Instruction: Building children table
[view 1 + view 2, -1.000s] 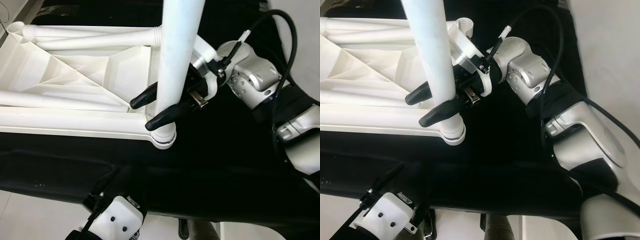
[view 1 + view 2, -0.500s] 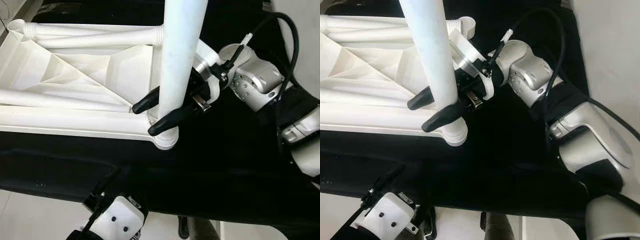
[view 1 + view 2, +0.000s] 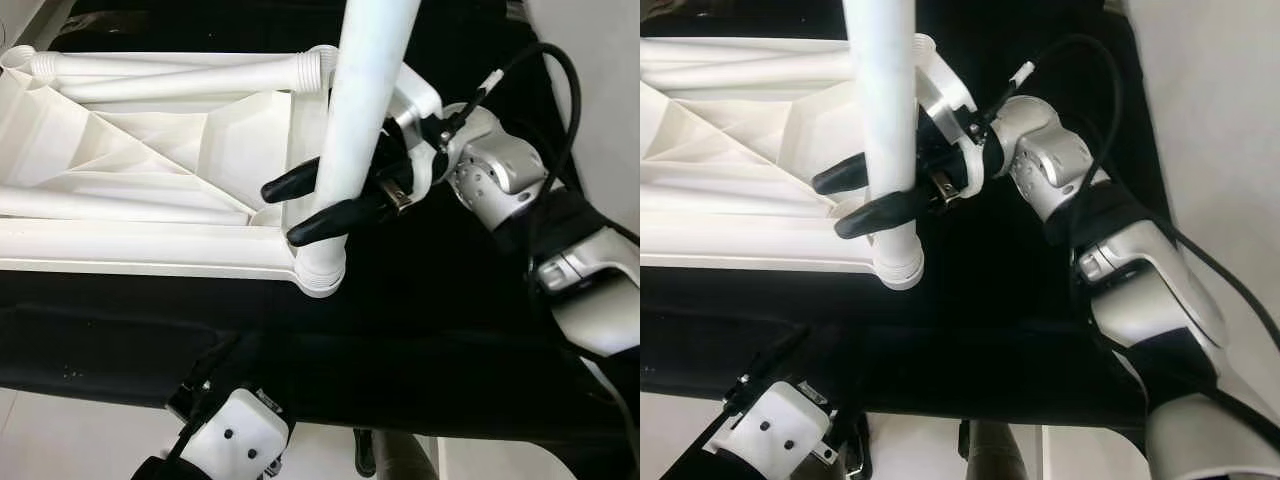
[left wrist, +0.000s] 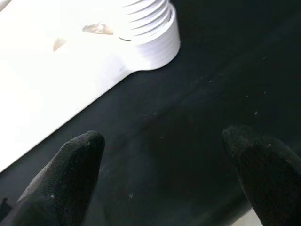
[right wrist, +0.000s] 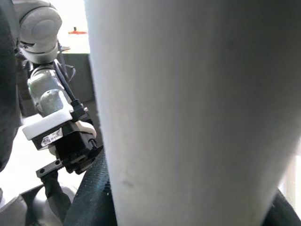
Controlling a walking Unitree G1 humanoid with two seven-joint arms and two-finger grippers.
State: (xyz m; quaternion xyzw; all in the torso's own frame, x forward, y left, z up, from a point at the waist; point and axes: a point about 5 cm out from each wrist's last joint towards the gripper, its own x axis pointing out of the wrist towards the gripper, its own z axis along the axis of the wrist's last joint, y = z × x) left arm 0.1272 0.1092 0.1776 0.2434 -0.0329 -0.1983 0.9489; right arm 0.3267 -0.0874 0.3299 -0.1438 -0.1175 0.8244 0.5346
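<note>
Since a moment ago, the white table leg [image 3: 358,120] has been tipped more upright in the tabletop's [image 3: 150,170] near right corner socket [image 3: 318,272], gripped by the right gripper [image 3: 305,205]. Near, the left gripper [image 4: 164,160] is held open.

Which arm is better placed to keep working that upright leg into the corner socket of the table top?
The right. Its claw is shut on the white leg, just above the corner socket of the table top. The left claw hangs open over the black cloth, beside that corner, holding nothing.
</note>
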